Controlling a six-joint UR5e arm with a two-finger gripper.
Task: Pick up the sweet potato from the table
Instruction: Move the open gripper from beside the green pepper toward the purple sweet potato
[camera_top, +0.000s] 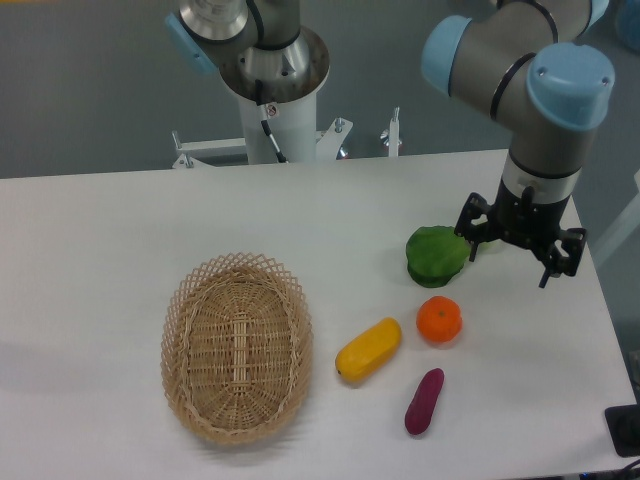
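Observation:
The sweet potato (424, 401), a slim magenta-purple tuber, lies on the white table (120, 240) near the front right, pointing slightly up and right. My gripper (517, 247) hangs over the right side of the table, well behind and to the right of the sweet potato. Its fingers are spread open with nothing between them. The gripper's left side is close to a green leafy vegetable (436, 256).
A round orange fruit (439, 320) sits just behind the sweet potato. A fat yellow vegetable (368, 349) lies to its left. A woven wicker basket (237, 345) stands left of centre. The robot's base (275, 90) rises at the table's back edge.

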